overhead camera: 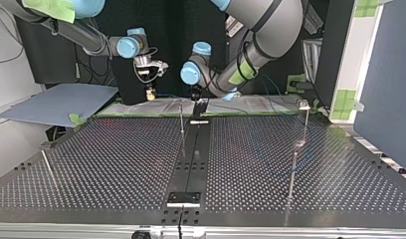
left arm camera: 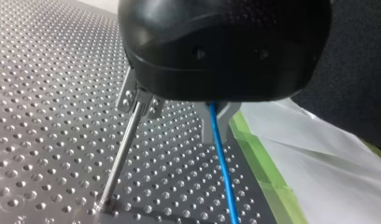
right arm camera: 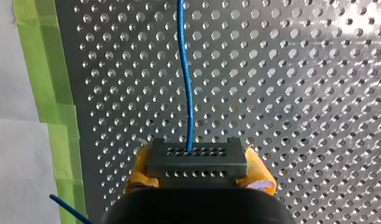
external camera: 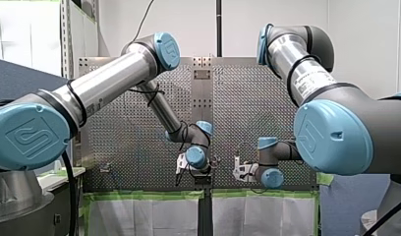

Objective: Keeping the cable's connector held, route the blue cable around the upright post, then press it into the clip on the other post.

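Right gripper point(right arm camera: 198, 164) had its yellow pads point(right arm camera: 261, 175) clamped on the black connector point(right arm camera: 197, 158), blue cable point(right arm camera: 186, 70) leaving its holed face; left gripper point(left arm camera: 174, 112) had metal fingers point(left arm camera: 132, 98) apart, cable running along one, just beside the upright post point(left arm camera: 121, 158).

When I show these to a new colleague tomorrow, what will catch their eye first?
Probably the blue cable: in the right wrist view it runs out of a black connector clamped between my right gripper's yellow pads. In the left wrist view it comes out from under my left gripper, beside a thin upright post. In the front view, my left arm and my right arm loom large over the perforated table.
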You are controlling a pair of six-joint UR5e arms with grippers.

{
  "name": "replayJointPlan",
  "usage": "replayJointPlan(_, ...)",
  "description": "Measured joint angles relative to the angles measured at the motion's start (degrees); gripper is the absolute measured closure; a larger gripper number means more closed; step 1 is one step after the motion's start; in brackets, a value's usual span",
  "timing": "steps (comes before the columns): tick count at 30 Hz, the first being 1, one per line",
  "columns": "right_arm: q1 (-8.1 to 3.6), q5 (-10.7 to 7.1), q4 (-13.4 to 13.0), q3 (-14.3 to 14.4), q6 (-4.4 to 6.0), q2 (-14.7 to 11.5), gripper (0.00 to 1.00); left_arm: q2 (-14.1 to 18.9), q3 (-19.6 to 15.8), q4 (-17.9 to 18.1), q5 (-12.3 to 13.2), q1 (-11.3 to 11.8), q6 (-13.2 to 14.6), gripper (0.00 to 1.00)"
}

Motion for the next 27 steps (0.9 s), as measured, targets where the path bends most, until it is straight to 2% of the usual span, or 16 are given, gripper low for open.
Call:
replayJointPlan(9, -1.84, -0.17, -0.28, -0.07, 1.12, -0.01, 1.0, 0.68, -0.01, -0.18, -0.5, -1.17, 0.1, 1.0)
replayJointPlan(16, -3.18, -1.27, -0.33, -0.43, 1.62, -0.01, 1.0, 0.81, -0.02, -0.08, -1.41, -2.43, 0.11, 1.0)
replayJointPlan(27, -3.77, -2.93, 0.03, -1.25, 1.54, -0.01, 1.0, 0.83, 0.0, 3.2, -1.12, -1.83, -1.37, 1.0)
